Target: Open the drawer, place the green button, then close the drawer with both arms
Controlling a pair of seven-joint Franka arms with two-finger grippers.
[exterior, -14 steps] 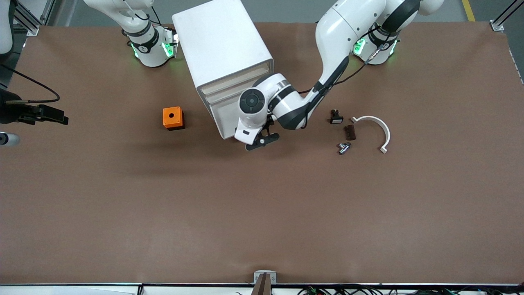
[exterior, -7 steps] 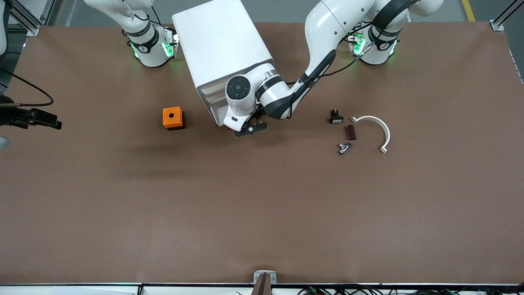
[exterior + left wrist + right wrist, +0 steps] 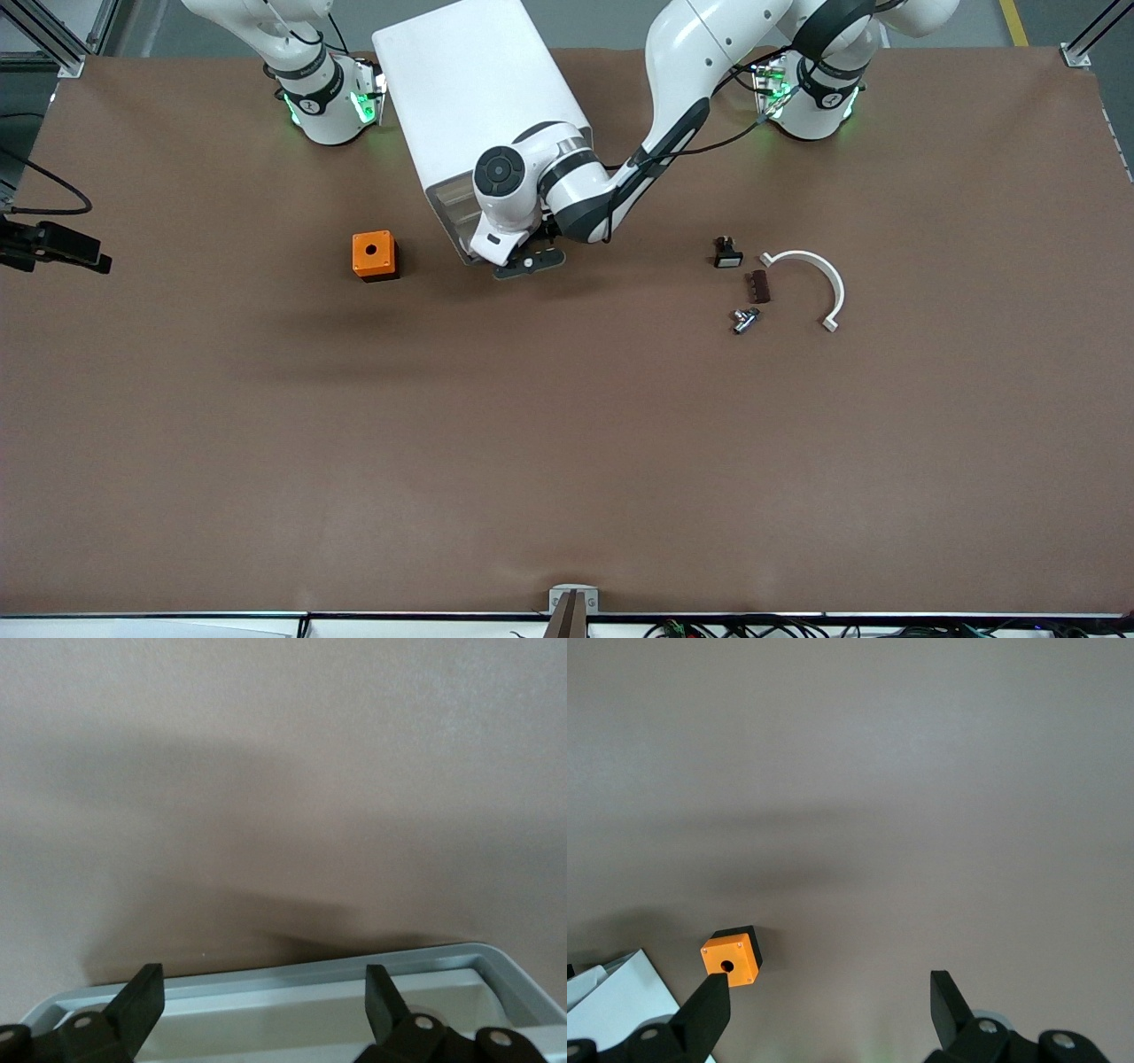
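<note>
The drawer (image 3: 458, 232) is seen a short way out of the white cabinet (image 3: 478, 89). In the left wrist view its pale rim (image 3: 354, 966) shows as a thin, smooth moulded wall with rounded corners around a shallow tray. The left gripper (image 3: 529, 263) is held at the drawer's front edge with its fingers (image 3: 142, 997) spread apart and nothing clamped (image 3: 261, 979).

No green button is seen on the table (image 3: 567, 461), and the drawer is still being pushed shut, so the drawer step is judged unfinished. A straight travel along the drawer's own axis is called for, since the cabinet is set at an angle to the table edge. Contact is best made squarely at the middle of the front, or the light tray may be skewed and jammed. The cabinet looks light and smooth and could be slid on the brown mat.

Near a small silvery metal fitting are a black switch (image 3: 727, 253), a small brown ribbed piece (image 3: 757, 285) and a white curved bracket (image 3: 811, 270). An orange box (image 3: 375, 255) with a round hole is set beside the cabinet toward the right arm's end.

The right gripper (image 3: 58, 248) is kept waiting over that end of the table, fingers apart (image 3: 824, 1010) and empty.
</note>
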